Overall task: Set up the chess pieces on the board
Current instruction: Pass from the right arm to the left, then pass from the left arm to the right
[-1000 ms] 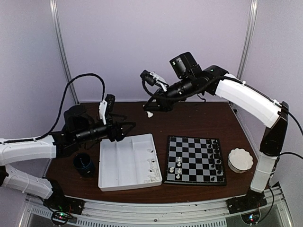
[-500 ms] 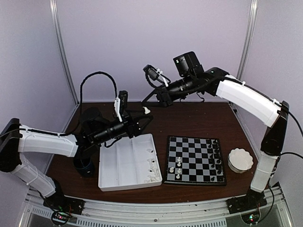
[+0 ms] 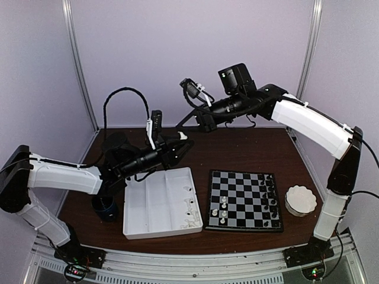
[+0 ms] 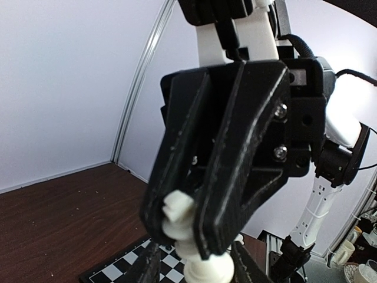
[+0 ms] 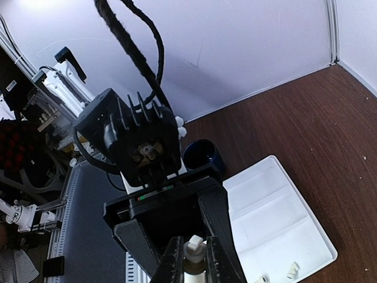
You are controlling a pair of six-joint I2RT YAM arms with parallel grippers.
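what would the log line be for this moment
phase: mid-air handover | right gripper: shut on white chess piece | left gripper: open, flanking the piece | board: partly set

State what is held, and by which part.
The right gripper pinches a white chess piece by its narrow end. The left gripper does not yet grip its wide end.

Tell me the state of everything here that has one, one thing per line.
Right gripper: shut on a white chess piece, held in mid-air.
Left gripper: at that piece, not yet gripping it.
Board: flat, partly set.
Tray: nearly empty, few white pieces inside.
Blue cup: upright.
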